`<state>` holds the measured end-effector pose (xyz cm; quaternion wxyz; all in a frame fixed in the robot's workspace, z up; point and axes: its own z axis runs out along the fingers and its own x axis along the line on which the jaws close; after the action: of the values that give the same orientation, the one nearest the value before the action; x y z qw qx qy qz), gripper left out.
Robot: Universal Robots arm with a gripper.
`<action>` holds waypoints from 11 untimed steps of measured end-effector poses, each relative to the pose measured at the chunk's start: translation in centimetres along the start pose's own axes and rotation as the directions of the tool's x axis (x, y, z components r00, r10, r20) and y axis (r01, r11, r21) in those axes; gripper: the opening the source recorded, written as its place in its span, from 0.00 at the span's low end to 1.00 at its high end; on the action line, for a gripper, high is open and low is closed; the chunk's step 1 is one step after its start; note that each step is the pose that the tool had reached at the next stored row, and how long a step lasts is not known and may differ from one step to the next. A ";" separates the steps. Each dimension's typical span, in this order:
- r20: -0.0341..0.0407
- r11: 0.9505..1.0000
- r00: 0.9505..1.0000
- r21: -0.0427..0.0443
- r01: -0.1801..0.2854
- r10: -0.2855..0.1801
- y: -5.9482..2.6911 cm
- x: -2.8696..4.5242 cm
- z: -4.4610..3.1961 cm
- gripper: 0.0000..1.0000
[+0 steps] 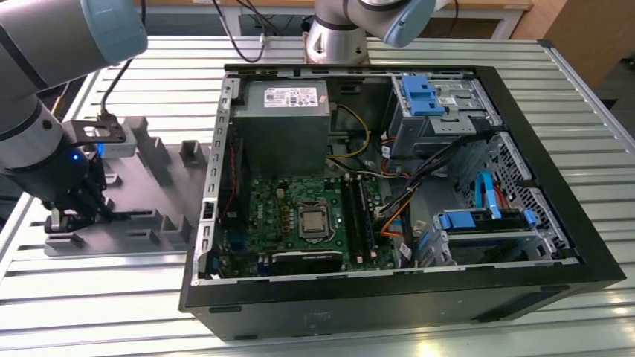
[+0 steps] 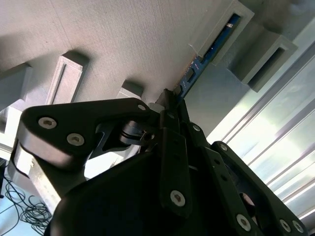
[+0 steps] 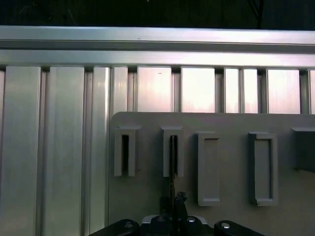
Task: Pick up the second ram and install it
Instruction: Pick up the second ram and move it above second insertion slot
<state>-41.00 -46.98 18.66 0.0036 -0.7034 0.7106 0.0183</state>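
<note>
The second ram (image 2: 197,66) is a thin blue-green board standing on edge in the grey holder tray (image 1: 159,178), with its far end in a slotted post. In the first wrist view the second ram (image 3: 173,162) appears edge-on as a dark line in one post. My gripper (image 2: 170,96) is down at the tray on the exterior view's left, its fingers drawn together on the near end of the stick. In the exterior view the gripper (image 1: 70,219) sits low over the tray's near corner.
An open black computer case (image 1: 397,297) lies to the right of the tray, with the green motherboard (image 1: 297,216) and its long black slots (image 1: 358,216) inside. Loose cables cross the case. The tray's other posts (image 3: 261,167) stand beside the stick. Everything rests on a slatted aluminium table (image 1: 555,89).
</note>
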 end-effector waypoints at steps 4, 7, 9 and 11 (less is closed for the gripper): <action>0.000 1.000 1.000 0.000 0.000 0.000 0.00 -0.01 -0.29 0.14; 0.000 1.000 1.000 0.000 0.000 0.000 0.00 -0.01 -0.29 0.14; 0.000 1.000 1.000 0.000 0.000 0.000 0.01 -0.01 -0.32 0.14; 0.000 1.000 1.000 0.000 0.000 0.000 0.01 -0.01 -0.36 0.14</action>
<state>-40.99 -46.98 19.02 0.0035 -0.7034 0.7106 0.0183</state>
